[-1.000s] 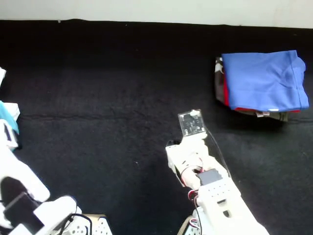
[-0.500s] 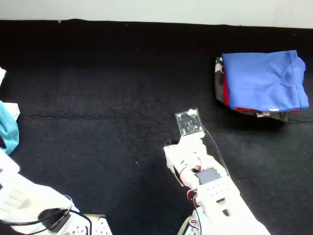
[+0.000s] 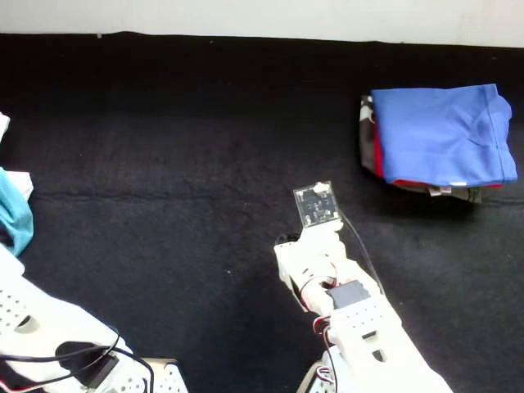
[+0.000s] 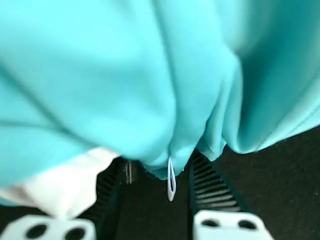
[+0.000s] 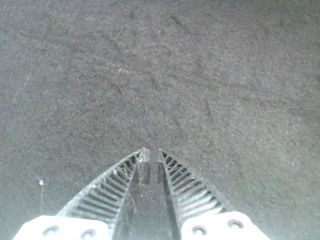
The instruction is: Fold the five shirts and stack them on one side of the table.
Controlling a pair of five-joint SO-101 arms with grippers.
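Observation:
A teal shirt [image 3: 15, 219] lies bunched at the table's left edge, over something white [image 3: 18, 185]. Up close, the teal shirt [image 4: 150, 75] hangs in folds that gather between the fingers of my left gripper [image 4: 160, 162], which is part open around it; the fingertips are hidden under the cloth. A folded blue shirt [image 3: 442, 135] tops a stack at the far right, with a red shirt [image 3: 383, 164] and a dark one [image 3: 367, 131] beneath. My right gripper [image 5: 150, 159] is shut on nothing, just above bare black table cloth. The right arm [image 3: 336, 286] stands at the near middle.
The black table cloth [image 3: 188, 164] covers the table up to a pale wall [image 3: 262, 16] along the far edge. White cloth [image 4: 60, 185] shows beside the left finger. The left arm's white base [image 3: 49, 344] fills the near left corner.
The left arm has swung back toward the near left corner, and more of the teal shirt at the left edge now shows. The right arm edged slightly left, then held still.

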